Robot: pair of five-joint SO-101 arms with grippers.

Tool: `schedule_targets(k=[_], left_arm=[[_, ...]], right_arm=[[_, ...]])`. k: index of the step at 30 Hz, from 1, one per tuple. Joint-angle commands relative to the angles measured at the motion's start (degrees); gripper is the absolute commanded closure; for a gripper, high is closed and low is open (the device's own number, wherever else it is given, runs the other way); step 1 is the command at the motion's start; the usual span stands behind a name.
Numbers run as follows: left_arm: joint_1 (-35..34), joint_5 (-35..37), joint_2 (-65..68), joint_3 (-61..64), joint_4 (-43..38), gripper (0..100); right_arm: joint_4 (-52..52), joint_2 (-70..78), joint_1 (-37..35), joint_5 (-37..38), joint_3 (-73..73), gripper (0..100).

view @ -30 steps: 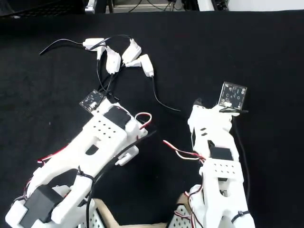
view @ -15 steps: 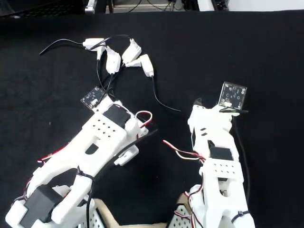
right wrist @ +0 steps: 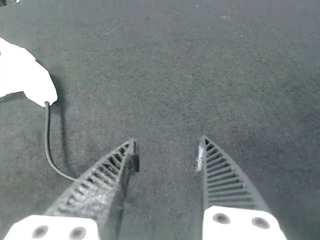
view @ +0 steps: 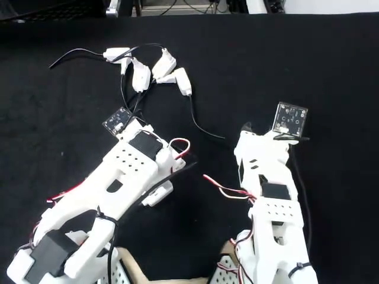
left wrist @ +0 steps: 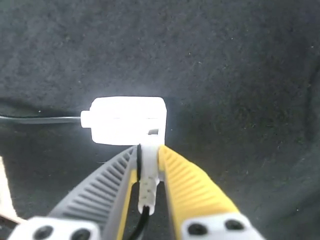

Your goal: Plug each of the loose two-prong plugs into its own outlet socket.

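In the left wrist view my left gripper (left wrist: 148, 150) is shut on a small white two-prong plug (left wrist: 148, 182). The plug's front end touches a white outlet socket block (left wrist: 127, 120) lying on the black cloth. From above, the left arm (view: 133, 163) points at a cluster of white plugs and sockets (view: 148, 71) joined by black cables at the table's far left. The right arm (view: 263, 157) stands apart to the right. My right gripper (right wrist: 166, 152) is open over bare cloth. Off to its side lies a white plug (right wrist: 22, 75) with a black cable (right wrist: 50, 145).
A black cloth (view: 308, 65) covers the table. A black cable (view: 201, 127) runs from the cluster toward the right arm. Red and white wires (view: 228, 190) loop between the two arms. The table's far edge (view: 237, 13) runs behind the cluster.
The left arm has crept slightly forward toward the cluster of plugs. The right arm has not moved.
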Motion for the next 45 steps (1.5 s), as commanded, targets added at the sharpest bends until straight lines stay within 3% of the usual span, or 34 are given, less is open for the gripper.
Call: schedule_targets(k=[1, 9, 45], left_arm=[[-0.7, -0.5, -0.3, -0.2, -0.6, 97], [-3.8, -0.8, -0.3, 2.7, -6.7, 97], [-1.9, -3.1, -0.7, 1.3, -2.5, 97]], right_arm=[[-0.6, -0.5, -0.8, 0.0, -0.1, 80.1], [-0.6, -0.5, -0.8, 0.0, -0.1, 80.1], [-0.6, -0.6, -0.8, 0.0, -0.3, 80.1]])
